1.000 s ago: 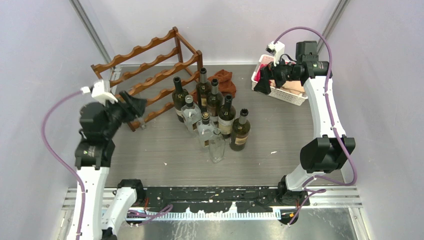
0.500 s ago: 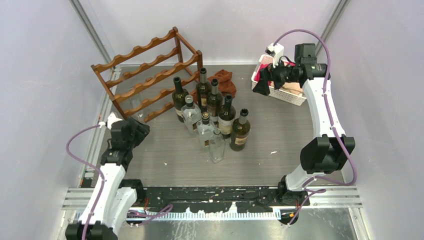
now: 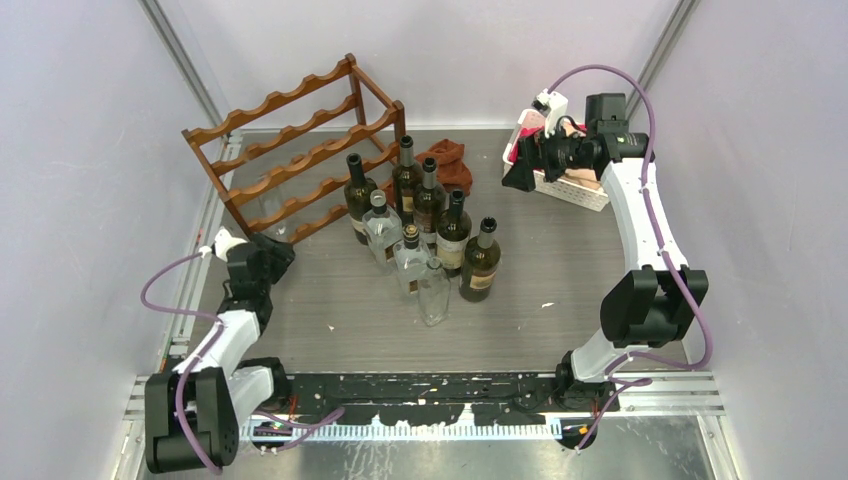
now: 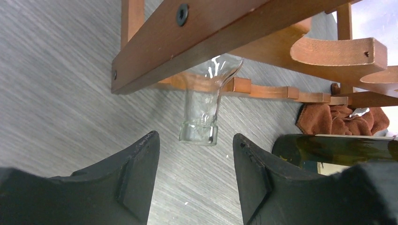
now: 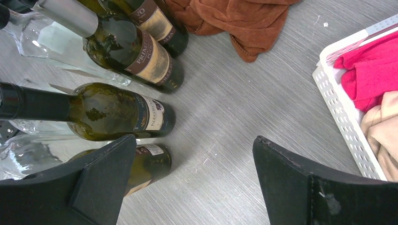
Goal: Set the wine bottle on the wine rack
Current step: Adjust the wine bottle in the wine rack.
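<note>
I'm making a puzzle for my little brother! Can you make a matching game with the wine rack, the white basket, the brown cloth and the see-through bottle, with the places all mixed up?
Things:
1. wine rack
2. white basket
3. brown cloth
4. clear bottle

Places:
A. holds pink fabric
B. lies in the rack, neck poking out
C. stands at the far left of the table
D. crumpled behind the standing bottles

Pairs: 1-C, 2-A, 3-D, 4-B
</note>
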Controlling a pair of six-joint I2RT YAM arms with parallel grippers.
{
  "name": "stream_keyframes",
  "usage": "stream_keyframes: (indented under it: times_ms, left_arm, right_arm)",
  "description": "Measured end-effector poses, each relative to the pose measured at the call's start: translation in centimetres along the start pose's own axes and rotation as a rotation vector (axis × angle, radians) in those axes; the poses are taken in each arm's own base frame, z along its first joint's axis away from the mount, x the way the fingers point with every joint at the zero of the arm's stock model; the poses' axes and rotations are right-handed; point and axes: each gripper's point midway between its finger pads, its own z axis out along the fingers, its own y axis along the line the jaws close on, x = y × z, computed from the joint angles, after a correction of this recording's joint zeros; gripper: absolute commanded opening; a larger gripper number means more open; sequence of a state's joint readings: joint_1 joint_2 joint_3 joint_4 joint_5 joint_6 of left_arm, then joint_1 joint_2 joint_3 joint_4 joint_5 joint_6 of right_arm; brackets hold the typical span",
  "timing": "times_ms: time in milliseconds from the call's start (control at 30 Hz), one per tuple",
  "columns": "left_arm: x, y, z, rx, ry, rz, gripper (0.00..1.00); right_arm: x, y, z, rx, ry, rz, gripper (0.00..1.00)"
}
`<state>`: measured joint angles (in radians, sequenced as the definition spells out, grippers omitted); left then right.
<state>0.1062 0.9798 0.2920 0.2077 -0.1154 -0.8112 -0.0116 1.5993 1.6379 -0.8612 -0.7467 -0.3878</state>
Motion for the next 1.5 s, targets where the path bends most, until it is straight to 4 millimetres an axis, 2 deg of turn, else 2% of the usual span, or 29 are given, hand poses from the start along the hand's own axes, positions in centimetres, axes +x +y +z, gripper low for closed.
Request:
stream_keyframes:
  times_ms: [200, 267, 400, 667, 800, 900, 967, 1500]
  left_arm:
    - [-0.6, -0.9, 1.1, 0.053, -0.04, -0.001, 0.54]
    - [-0.8, -1.0, 1.3, 0.058, -0.051, -0.004, 0.5]
    - [-1.0, -0.7, 1.6, 0.054, -0.06, -0.013, 0.49]
    - [0.1, 0.0, 2.4, 0.038, -0.023, -0.012, 0.47]
    - [0.5, -0.1, 2.7, 0.046, -0.006, -0.017, 0.32]
    - [0.6, -0.4, 2.7, 0.063, 0.0, -0.022, 0.06]
    - [0.7, -0.4, 2.7, 0.065, 0.0, -0.03, 0.0]
    - [0.7, -0.4, 0.9, 0.095, -0.047, -0.174, 0.0]
  right_arm:
    - [-0.4, -0.1, 0.0, 0.0, -0.016, -0.003, 1.0]
    - [-0.5, -0.1, 0.0, 0.0, -0.02, -0.004, 1.0]
    - [-0.5, -0.1, 0.0, -0.004, -0.022, -0.003, 1.0]
    - [-0.5, -0.1, 0.0, -0.005, -0.023, -0.002, 1.0]
    - [-0.5, 0.0, 0.0, -0.008, -0.024, 0.0, 1.0]
    - [-0.6, -0.1, -0.1, -0.009, -0.025, 0.0, 1.0]
    - [-0.6, -0.1, -0.1, -0.008, -0.026, 0.001, 1.0]
    - [-0.2, -1.0, 0.1, 0.0, -0.021, 0.01, 1.0]
